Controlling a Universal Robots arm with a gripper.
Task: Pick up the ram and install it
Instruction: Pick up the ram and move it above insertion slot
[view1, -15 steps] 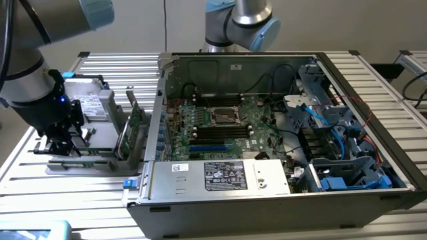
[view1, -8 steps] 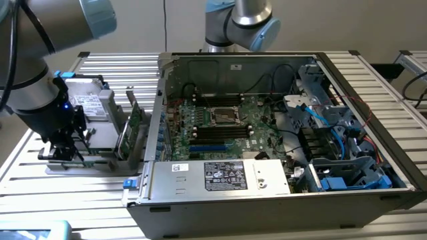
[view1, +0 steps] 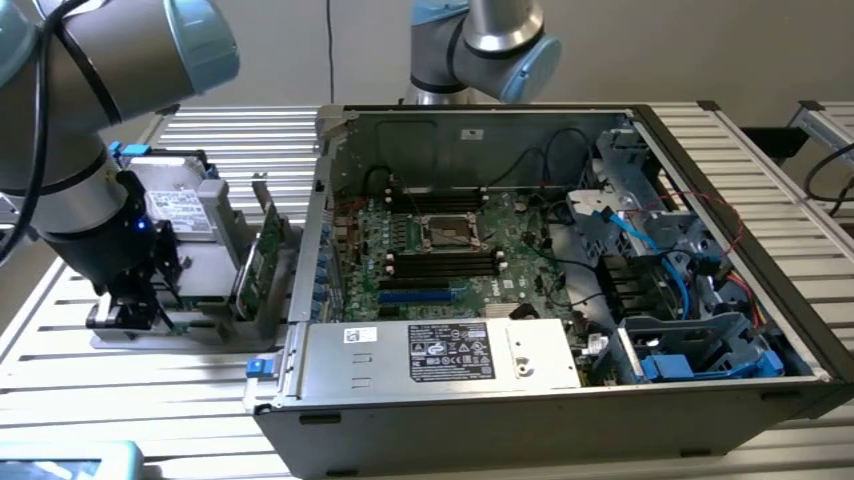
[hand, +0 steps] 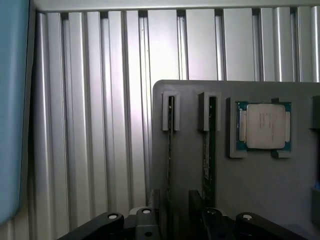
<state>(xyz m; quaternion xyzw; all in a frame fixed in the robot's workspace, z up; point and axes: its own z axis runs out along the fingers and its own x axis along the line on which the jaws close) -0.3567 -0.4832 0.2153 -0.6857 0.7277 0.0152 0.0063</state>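
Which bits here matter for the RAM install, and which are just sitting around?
For the job: thin dark-green ram strip standing edge-on in the grey plastic holder; black robot gripper right at it; long black plastic motherboard slots.
Lying about: square silver processor chip; broad green expansion card; silver boxy power supply.

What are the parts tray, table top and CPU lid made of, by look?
Parts tray: matte grey plastic, probably; uniform dull surface, blocky slot walls.
Table top: likely aluminium profile; pale satin metal with long parallel grooves.
CPU lid: bare metal, silver sheen, seated on a green board.
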